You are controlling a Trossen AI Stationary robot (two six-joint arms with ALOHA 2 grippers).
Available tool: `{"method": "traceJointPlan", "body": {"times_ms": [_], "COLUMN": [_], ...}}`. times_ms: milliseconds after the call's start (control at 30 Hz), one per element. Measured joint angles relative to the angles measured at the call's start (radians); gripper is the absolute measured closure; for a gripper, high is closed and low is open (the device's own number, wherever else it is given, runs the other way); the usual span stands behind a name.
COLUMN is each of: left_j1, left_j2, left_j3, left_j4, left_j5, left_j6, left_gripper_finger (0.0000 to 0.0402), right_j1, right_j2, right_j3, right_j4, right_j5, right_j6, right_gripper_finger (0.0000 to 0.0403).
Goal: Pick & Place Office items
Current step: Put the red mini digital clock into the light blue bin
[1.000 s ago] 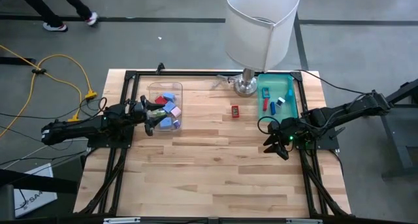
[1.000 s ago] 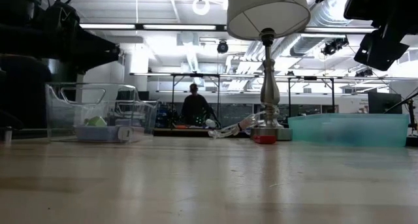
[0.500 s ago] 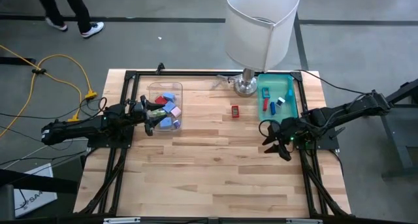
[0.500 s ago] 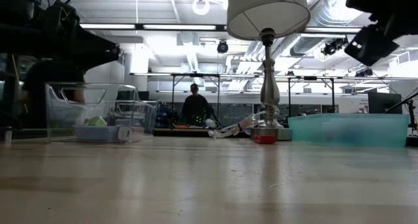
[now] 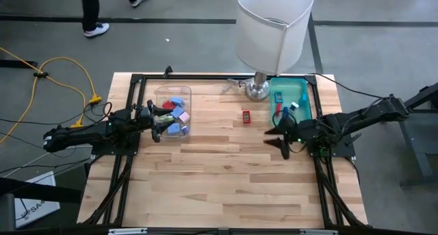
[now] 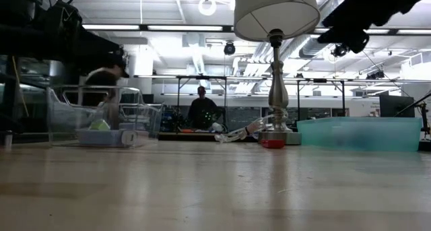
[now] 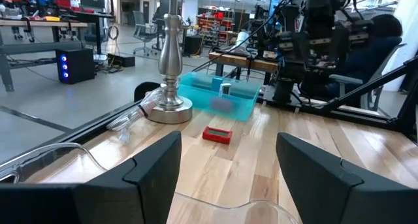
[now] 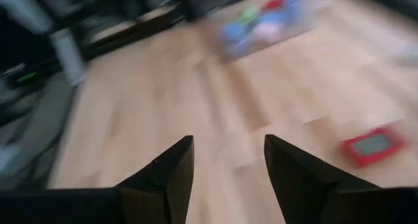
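A small red piece (image 5: 246, 116) lies flat on the wooden table between the clear bin (image 5: 172, 91) and the teal tray (image 5: 306, 105). It also shows in the left wrist view (image 7: 217, 134) and, blurred, in the right wrist view (image 8: 372, 144). Several coloured pieces (image 5: 176, 115) lie in the bin, and a few more (image 5: 280, 105) in the tray. My right gripper (image 5: 277, 140) hovers open above the table, near the tray's near-left corner, right of the red piece; its fingers (image 8: 166, 178) hold nothing. My left gripper (image 5: 159, 122) waits open at the bin's left wall, its fingers (image 7: 157, 165) with nothing between them.
A tall lamp with a white shade (image 5: 274, 26) stands on its metal base (image 5: 258, 90) at the far edge, beside the tray. A black frame (image 5: 133, 84) borders the table. Bare wood (image 5: 219, 173) fills the near half. A person walks on the floor beyond the table's far left.
My right gripper has risen a little and tipped up from pointing steeply down to a shallow slant. It has swung toward the table's left, toward the red piece. Its fingers stay open. The person behind the table has walked on.
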Motion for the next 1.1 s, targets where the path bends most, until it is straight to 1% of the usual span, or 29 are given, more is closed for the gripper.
{"method": "traceJointPlan", "body": {"times_ms": [100, 200, 333, 433, 700, 833, 933, 1100], "left_j1": [0.000, 0.000, 0.000, 0.000, 0.000, 0.000, 0.000, 0.000], "left_j2": [0.000, 0.000, 0.000, 0.000, 0.000, 0.000, 0.000, 0.000], "left_j3": [0.000, 0.000, 0.000, 0.000, 0.000, 0.000, 0.000, 0.000], "left_j4": [0.000, 0.000, 0.000, 0.000, 0.000, 0.000, 0.000, 0.000], "left_j5": [0.000, 0.000, 0.000, 0.000, 0.000, 0.000, 0.000, 0.000], "left_j6": [0.000, 0.000, 0.000, 0.000, 0.000, 0.000, 0.000, 0.000], "left_gripper_finger": [0.0158, 0.0158, 0.0158, 0.0158, 0.0158, 0.0158, 0.0158, 0.0158], "right_j1": [-0.001, 0.000, -0.001, -0.006, -0.046, -0.040, -0.006, 0.064], "right_j2": [0.007, 0.016, 0.038, 0.076, 0.179, 0.223, 0.260, 0.331], "right_j3": [0.000, 0.000, 0.000, 0.000, 0.000, 0.000, 0.016, 0.111], "right_j4": [0.019, 0.043, 0.133, 0.173, 0.242, 0.305, 0.349, 0.288], "right_j5": [0.140, 0.207, 0.288, 0.314, 0.323, 0.340, 0.416, 0.600], "right_j6": [0.003, -0.011, -0.060, -0.084, -0.087, -0.137, -0.162, -0.163], "right_gripper_finger": [0.0230, 0.0230, 0.0230, 0.0230, 0.0230, 0.0230, 0.0230, 0.0230]}}
